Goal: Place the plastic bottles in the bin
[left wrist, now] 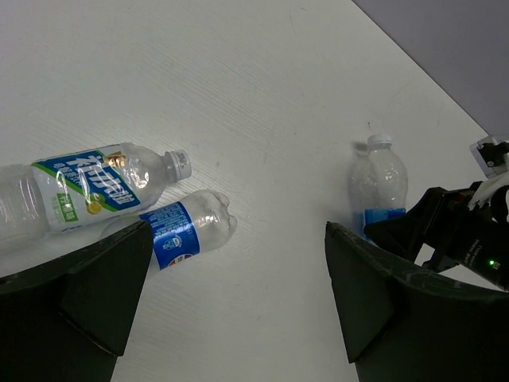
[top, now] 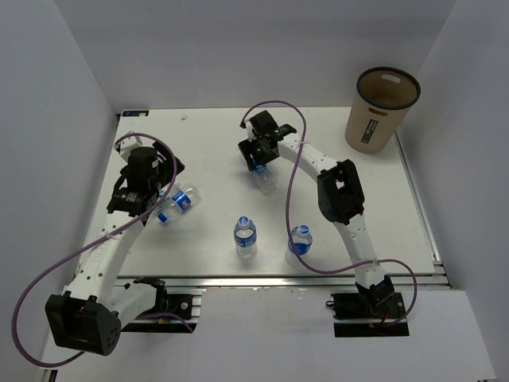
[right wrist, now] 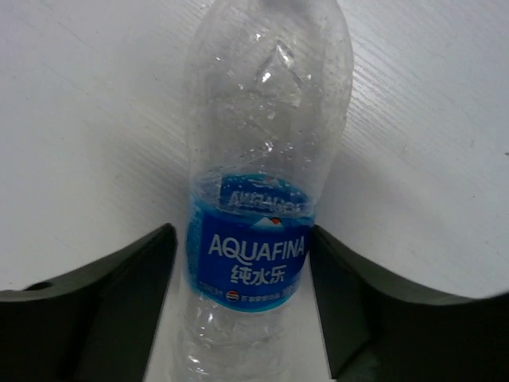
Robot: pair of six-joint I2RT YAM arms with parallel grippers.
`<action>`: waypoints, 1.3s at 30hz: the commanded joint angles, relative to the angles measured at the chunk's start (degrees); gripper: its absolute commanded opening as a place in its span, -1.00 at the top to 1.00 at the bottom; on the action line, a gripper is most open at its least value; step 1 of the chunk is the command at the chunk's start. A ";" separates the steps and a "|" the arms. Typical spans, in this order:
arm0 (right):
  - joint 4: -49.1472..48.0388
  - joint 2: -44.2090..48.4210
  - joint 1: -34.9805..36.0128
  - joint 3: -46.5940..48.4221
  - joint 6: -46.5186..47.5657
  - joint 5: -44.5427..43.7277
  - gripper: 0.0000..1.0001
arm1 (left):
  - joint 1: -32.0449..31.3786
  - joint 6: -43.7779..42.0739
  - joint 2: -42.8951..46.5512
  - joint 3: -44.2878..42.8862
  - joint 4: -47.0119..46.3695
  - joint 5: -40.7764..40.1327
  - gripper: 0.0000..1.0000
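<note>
The right gripper [right wrist: 240,237] straddles the label band of the Aquafina bottle [right wrist: 262,143], which lies at the far centre of the table [top: 382,231]. One pad sits at the band and a sliver of table shows beside the other, so a firm grip cannot be confirmed. The left gripper [left wrist: 238,231] is released, jaws wide, over the left side of the table, holding nothing. Hazard 1: the bottle wall is thin and looks dented, so uneven pad contact can roll it, and excess squeeze can crush it or shoot it out of the jaws. Hazard 2: the bin [top: 374,127] at the far right corner is tall, so a low carry can strike its rim or push it over. Hazard 3: the green-labelled bottle [left wrist: 79,187] and the blue-banded bottle [left wrist: 187,229] lie just beside each other at the left, possibly touching, and a pick on one can roll the other. The near-centre bottle [top: 245,236] and the near-right bottle [top: 300,239] stand upright close to the right arm, where a swing can topple them. Containers: the visible part of the bin's dark inside shows no bottle. The bottles show no liquid level, only droplets on the Aquafina wall.
</note>
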State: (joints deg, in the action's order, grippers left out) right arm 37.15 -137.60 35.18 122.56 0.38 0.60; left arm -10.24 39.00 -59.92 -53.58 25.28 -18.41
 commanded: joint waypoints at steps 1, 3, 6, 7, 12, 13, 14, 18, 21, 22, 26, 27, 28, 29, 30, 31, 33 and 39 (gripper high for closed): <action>-0.94 -0.74 0.33 1.62 -0.03 1.77 -0.32 | 0.04 0.11 0.42 0.06 0.21 -0.74 -0.96; -1.02 -0.48 0.50 1.80 -0.03 -0.24 -0.34 | 0.04 0.11 0.42 -0.21 0.56 -0.75 -0.96; -0.32 -0.21 0.50 1.98 -1.17 -3.76 -0.10 | -0.04 0.37 0.68 -0.47 1.00 -0.83 -0.97; -0.32 -0.04 0.50 1.80 -1.52 -4.37 0.21 | 0.04 0.46 0.77 -0.56 1.18 -1.09 -0.97; -0.58 2.42 0.50 1.36 -1.53 -3.78 0.63 | 0.04 0.99 1.38 -0.82 2.06 -1.36 -0.96; -1.11 4.16 0.50 1.36 -1.00 -3.16 0.64 | 0.04 0.99 1.47 -0.82 2.14 -1.45 -0.96; -1.63 5.23 0.50 1.45 -0.82 -2.45 0.64 | 0.04 1.07 1.56 -0.82 2.41 -1.62 -0.96; -3.83 11.03 0.33 3.82 2.33 -2.00 0.65 | -0.04 1.25 2.26 -1.00 3.02 -2.41 -0.96; -7.86 17.61 -0.72 3.48 4.27 -7.08 0.64 | -0.04 1.60 2.26 -1.08 3.64 -3.12 -0.96; -9.71 21.55 -1.33 2.60 4.54 -8.67 0.64 | 0.04 1.69 2.35 -1.09 3.73 -3.03 -0.96; -20.68 29.66 -8.60 -2.41 4.11 -15.71 0.65 | 0.04 1.95 2.44 -0.91 4.17 -2.33 -0.96; -21.93 30.63 -10.81 -2.68 1.32 -15.20 0.68 | 0.04 1.95 2.53 -0.74 4.08 -2.24 -0.96; -23.51 32.38 -13.10 -3.03 -0.02 -14.76 0.70 | -0.04 2.04 2.70 -0.56 3.99 -2.41 -0.96; -25.26 33.00 -17.64 -3.55 -1.77 -14.58 0.71 | 0.04 2.04 2.70 -0.47 3.90 -2.76 -0.96; -29.72 33.53 -19.95 -5.21 -3.18 -15.10 0.70 | 0.04 2.22 2.70 -0.56 3.99 -3.20 -0.96; -32.29 34.32 -21.80 -6.19 -4.59 -15.19 0.70 | -0.04 2.30 2.70 -0.65 3.99 -3.99 -0.96; -36.51 34.24 -26.89 -7.25 -5.39 -15.89 0.69 | 0.04 2.22 2.62 -0.73 3.82 -4.35 -0.97; -45.40 27.13 -34.56 -1.64 -6.53 -17.92 0.63 | 0.04 2.13 2.09 -0.56 1.97 -6.02 -0.96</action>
State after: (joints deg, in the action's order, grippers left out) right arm -1.98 -106.34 1.34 118.67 -4.19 -16.23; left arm -10.24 40.99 -58.72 -53.60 28.40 -22.35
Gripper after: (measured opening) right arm 0.507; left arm 0.980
